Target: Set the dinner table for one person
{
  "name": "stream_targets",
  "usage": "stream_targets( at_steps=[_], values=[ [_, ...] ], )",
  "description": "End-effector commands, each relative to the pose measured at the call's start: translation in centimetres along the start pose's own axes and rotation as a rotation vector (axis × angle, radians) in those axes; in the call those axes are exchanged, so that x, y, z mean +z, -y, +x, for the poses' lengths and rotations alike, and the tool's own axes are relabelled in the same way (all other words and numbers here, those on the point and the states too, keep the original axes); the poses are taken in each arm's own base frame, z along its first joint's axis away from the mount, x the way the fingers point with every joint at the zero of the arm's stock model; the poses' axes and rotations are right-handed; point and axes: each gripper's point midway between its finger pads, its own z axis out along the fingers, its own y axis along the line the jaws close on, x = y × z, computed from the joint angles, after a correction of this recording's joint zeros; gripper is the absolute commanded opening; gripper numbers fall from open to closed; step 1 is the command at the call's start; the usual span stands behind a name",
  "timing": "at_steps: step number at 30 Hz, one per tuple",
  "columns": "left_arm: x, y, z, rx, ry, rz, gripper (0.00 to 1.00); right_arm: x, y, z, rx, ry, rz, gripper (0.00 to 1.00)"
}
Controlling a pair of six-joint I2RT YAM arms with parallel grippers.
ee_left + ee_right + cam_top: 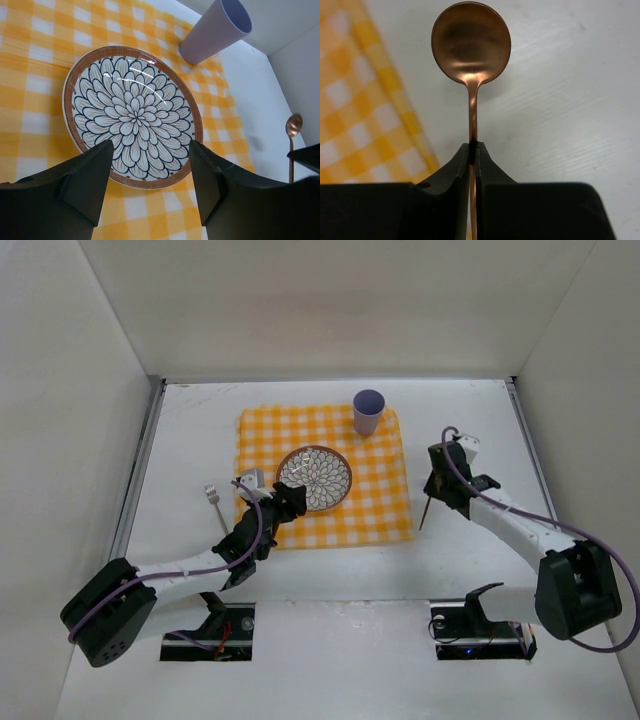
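On the white dinner table (pixel 480 560) lies a yellow-and-white checked cloth (pixel 385 510) with a flower-patterned plate (pixel 314 478) in its middle and a lilac cup (pixel 368 411) at its far right corner. My left gripper (pixel 290 502) hovers open over the plate's near-left rim (pixel 132 115), its fingers (pixel 85 175) apart with nothing between them. My right gripper (pixel 438 488) is shut on the handle of a copper spoon (pixel 471 42), just right of the cloth's edge (pixel 355 100), with the bowl pointing away from the fingers. A fork (pixel 213 502) lies left of the cloth.
White walls enclose the table on the left, back and right. The spoon (pixel 292 135) and the dark tip of the right gripper (pixel 310 157) show at the right edge of the left wrist view. The cup (pixel 215 31) stands beyond the plate.
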Motion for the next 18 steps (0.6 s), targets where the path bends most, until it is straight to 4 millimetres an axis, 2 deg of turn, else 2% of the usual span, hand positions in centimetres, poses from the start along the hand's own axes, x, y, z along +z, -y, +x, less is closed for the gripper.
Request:
stream_targets(
  at_steps=[1,5,8,12,18],
  values=[
    [0.5,1.1,-1.7,-0.045,0.053,0.024,0.6,-2.8,-6.6,-2.9,-0.076,0.057,-0.197,0.06],
    [0.6,1.0,-1.6,-0.043,0.05,0.018,0.6,-3.6,-13.4,-1.1,-0.154,-0.008,-0.389,0.06],
    [0.6,1.0,-1.5,-0.042,0.049,0.017,0.6,-3.1,-16.8,0.2,-0.221,-0.048,-0.448,0.06],
    [0.7,0.9,-1.6,-0.04,0.054,0.013,0.6,-1.4,-18.4,1.1,-0.27,-0.085,-0.445,0.06],
    [0.7,0.7,-1.5,-0.041,0.052,0.009,0.6,0.3,-18.9,2.4,-0.286,-0.123,-0.428,0.07]
  ],
)
